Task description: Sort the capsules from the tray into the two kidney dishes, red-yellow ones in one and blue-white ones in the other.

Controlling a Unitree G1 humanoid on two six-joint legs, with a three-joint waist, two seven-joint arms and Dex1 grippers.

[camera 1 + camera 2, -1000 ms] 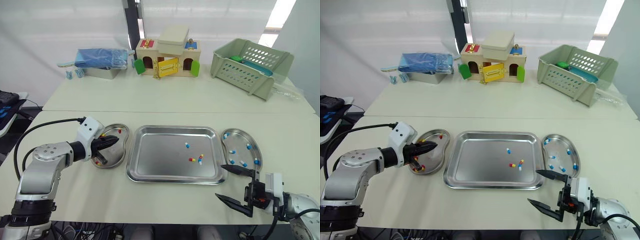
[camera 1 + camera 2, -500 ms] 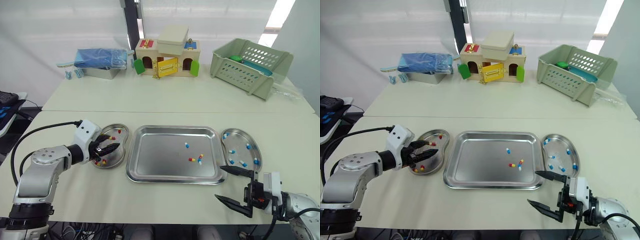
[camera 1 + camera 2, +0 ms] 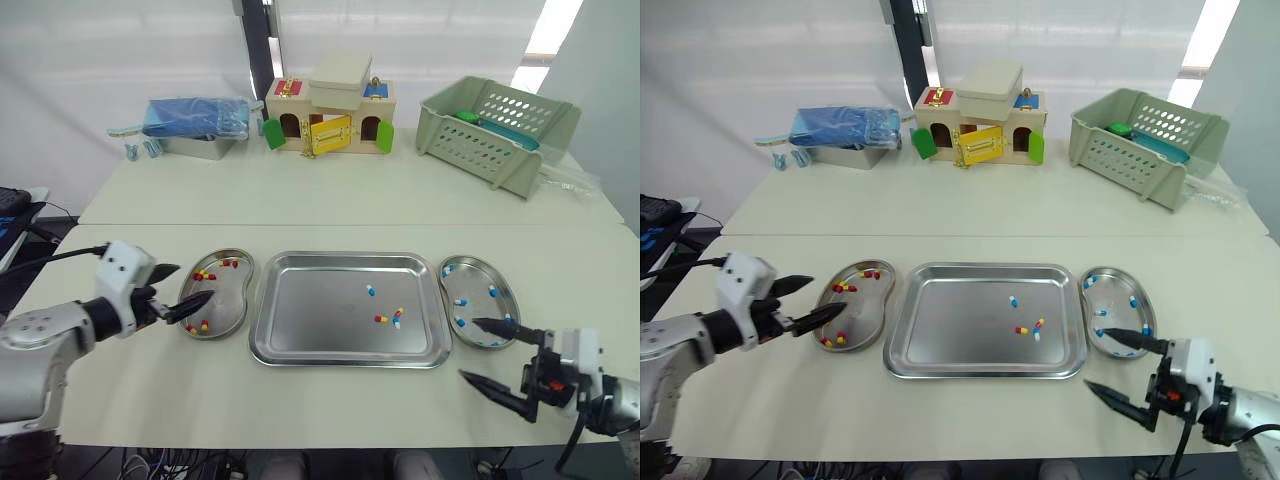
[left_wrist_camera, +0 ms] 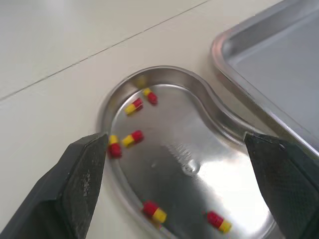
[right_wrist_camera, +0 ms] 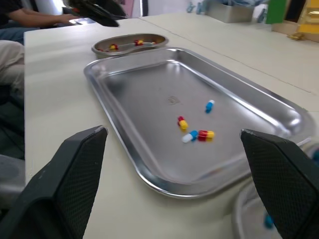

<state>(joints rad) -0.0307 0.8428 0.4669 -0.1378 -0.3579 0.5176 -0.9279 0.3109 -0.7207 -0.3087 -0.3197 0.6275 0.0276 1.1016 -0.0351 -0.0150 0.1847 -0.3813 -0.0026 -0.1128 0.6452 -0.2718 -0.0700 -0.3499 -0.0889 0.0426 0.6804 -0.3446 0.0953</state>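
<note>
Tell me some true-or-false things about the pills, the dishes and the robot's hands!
1. The left dish holds red-yellow pills. True.
2. The tray is empty. False: four pills lie in it, two red-yellow and two blue-white.
3. The left hand and the right hand are both open and hold nothing. True.
4. The right dish holds only red-yellow ones. False: it holds blue-white pills.

red-yellow capsules (image 4: pixel 130 139), silver tray (image 3: pixel 310 315) (shiny)
</note>
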